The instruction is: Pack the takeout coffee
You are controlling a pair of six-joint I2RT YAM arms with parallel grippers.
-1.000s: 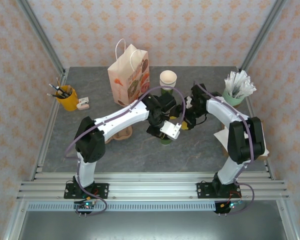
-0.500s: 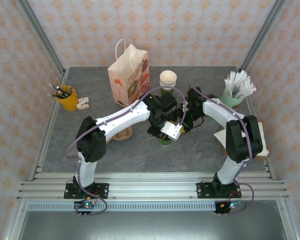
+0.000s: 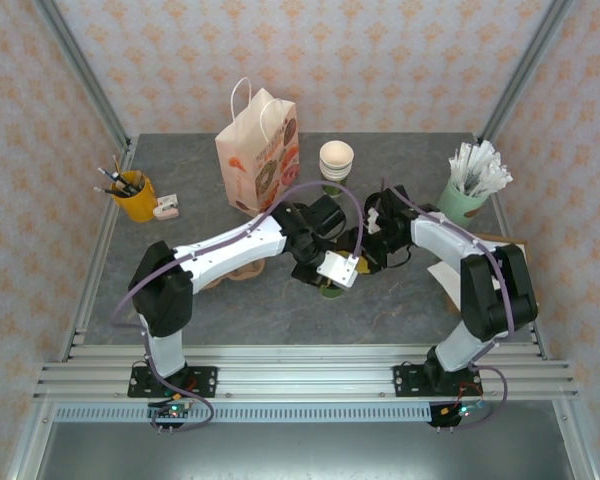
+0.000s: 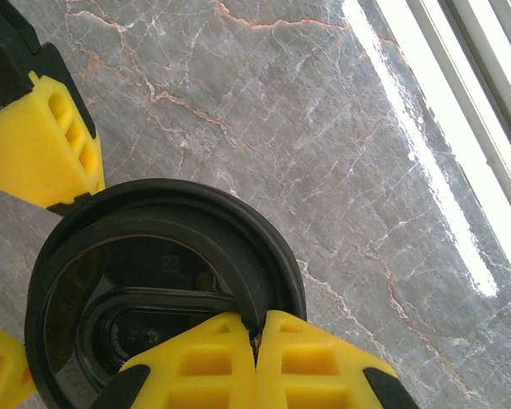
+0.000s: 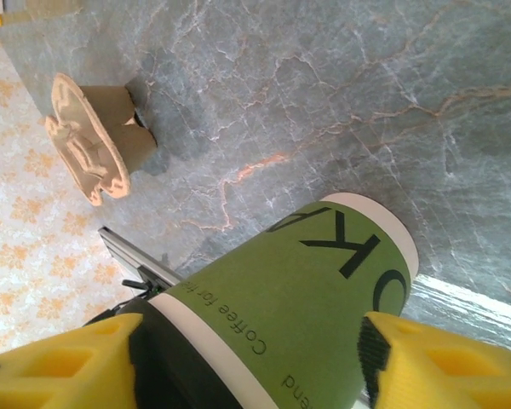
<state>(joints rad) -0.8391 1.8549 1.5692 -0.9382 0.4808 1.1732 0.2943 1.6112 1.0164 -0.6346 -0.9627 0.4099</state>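
Two hands on one takeout coffee [image 3: 330,291], upright and lidded at the middle of the desk [image 3: 410,300]. Left hand [image 4: 257,328] pressed together, tips down on the black lid [image 4: 153,273] near its rim. Right hand [image 5: 249,336] spread either side of the green wall; touching or just clear, cannot tell. Nearby, pulp carrier [image 5: 89,141]; farther back, paper bag [image 3: 258,150], upright. Likely trouble: toppling or a popped lid from an off-centre push; a slipped cup from a loose hold; a crushed wall from squeezing.
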